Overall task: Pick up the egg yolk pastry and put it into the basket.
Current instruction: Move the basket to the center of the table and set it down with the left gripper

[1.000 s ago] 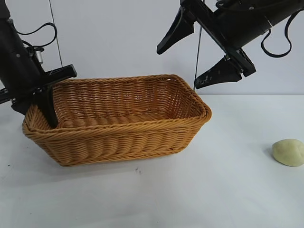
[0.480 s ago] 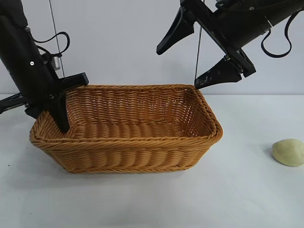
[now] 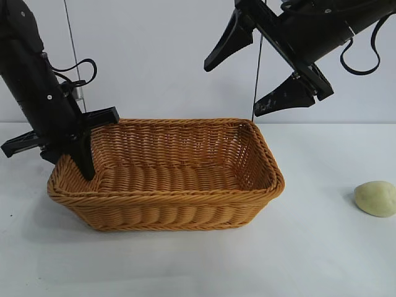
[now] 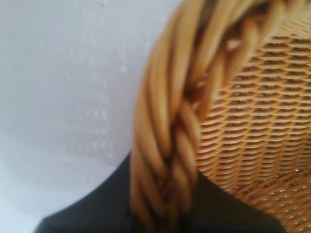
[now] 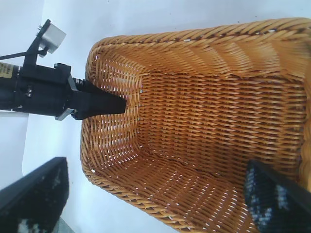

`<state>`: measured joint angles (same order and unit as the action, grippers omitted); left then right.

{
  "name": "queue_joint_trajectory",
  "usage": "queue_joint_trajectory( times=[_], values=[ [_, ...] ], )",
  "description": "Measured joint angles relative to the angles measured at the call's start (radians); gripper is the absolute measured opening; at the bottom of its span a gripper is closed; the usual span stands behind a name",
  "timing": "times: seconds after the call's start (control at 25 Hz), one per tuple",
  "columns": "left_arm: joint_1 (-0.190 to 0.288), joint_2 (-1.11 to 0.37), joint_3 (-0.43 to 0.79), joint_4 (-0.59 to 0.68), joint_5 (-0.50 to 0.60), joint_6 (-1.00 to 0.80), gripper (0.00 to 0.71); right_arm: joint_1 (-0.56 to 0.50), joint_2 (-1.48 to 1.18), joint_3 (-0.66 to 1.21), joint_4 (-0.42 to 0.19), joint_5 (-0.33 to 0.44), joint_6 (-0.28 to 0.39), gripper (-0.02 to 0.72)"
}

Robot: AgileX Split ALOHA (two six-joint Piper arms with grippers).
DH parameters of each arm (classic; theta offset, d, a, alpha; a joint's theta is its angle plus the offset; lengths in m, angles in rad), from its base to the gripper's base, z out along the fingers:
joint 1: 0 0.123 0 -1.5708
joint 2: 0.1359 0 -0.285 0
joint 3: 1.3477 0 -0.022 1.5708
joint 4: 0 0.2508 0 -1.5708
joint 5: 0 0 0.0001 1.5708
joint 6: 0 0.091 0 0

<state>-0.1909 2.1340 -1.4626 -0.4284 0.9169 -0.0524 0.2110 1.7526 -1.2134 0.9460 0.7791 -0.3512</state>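
The orange-brown wicker basket (image 3: 167,197) stands on the white table left of centre. My left gripper (image 3: 77,162) is shut on the braided rim at the basket's left end, one finger inside and one outside; the left wrist view shows the rim (image 4: 167,141) pinched between the dark fingers. It also shows in the right wrist view (image 5: 104,104). My right gripper (image 3: 238,86) hangs open and empty in the air above the basket's right end, looking down into the basket (image 5: 146,206). The pale egg yolk pastry (image 3: 375,198) lies on the table at the far right, apart from both grippers.
A white wall stands behind the table. Thin cables hang down behind the basket (image 3: 255,74). Bare table (image 3: 315,247) lies between the basket and the pastry.
My left gripper has pulled the basket to the right and turned it square to the camera, and it has come slightly nearer. The right arm and the pastry have not moved.
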Motion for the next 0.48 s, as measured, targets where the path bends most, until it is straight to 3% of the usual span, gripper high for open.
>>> queue_joint_trajectory(
  times=[0.12, 0.28, 0.32, 0.48],
  values=[
    [0.0, 0.0, 0.0, -0.004, 0.0, 0.004, 0.223, 0.0, 0.0, 0.0, 0.0, 0.0, 0.0, 0.696],
    [0.0, 0.0, -0.005, -0.014, -0.014, 0.007, 0.54, 0.0, 0.0, 0.0, 0.0, 0.0, 0.0, 0.696],
    [0.0, 0.0, -0.005, -0.015, -0.02, 0.007, 0.591, 0.0, 0.0, 0.0, 0.0, 0.0, 0.0, 0.696],
    [0.0, 0.0, -0.006, -0.015, -0.018, 0.007, 0.677, 0.0, 0.0, 0.0, -0.001, 0.0, 0.0, 0.696]
  ],
)
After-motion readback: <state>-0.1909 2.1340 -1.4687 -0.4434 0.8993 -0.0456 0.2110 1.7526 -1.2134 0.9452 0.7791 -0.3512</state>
